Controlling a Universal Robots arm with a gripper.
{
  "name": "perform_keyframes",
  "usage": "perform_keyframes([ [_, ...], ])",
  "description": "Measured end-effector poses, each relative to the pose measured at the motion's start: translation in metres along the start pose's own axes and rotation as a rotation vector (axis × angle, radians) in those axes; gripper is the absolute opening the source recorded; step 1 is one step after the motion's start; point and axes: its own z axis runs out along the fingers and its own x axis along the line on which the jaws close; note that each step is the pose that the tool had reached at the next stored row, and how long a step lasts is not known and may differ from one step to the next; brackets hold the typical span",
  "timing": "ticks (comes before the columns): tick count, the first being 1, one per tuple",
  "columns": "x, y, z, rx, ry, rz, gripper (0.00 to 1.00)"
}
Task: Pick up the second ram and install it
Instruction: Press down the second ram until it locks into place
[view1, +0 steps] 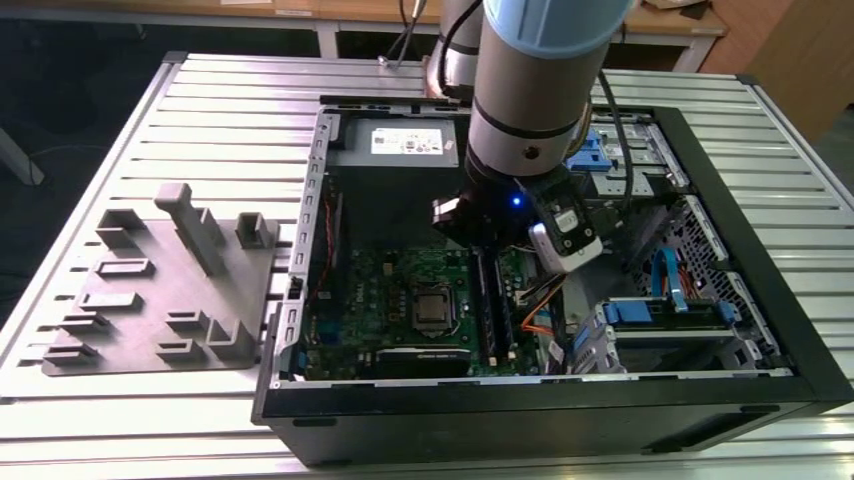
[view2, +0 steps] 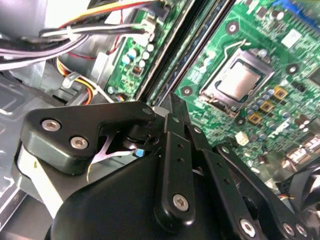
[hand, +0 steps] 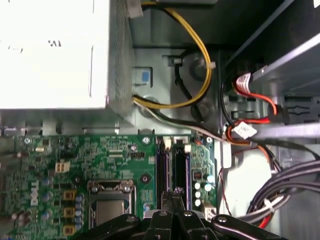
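No ram visible between jaws, first wrist view; exterior hides them.

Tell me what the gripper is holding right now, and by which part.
Cannot be told. The gripper sits low over the motherboard's memory slots, fingertips close together, but no ram stick is clearly visible between them.

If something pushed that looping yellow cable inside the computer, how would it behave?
Probably floppy: the yellow cable hangs in a loose curve. Likely it springs back, since a white tie seems to hold it.

surface: slatted metal table (view1: 240, 95) | on it: open computer case (view1: 747, 300), grey fixture plate (view1: 160, 290)
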Motion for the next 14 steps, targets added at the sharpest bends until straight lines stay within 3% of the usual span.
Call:
perform_keyframes([
  [8,0.0004,0.0107,0.0040,0.0006,-0.0011,0.011,0.07],
  [14,0.0008,0.0142,0.0098,0.0020,-0.0039,0.039,0.07],
])
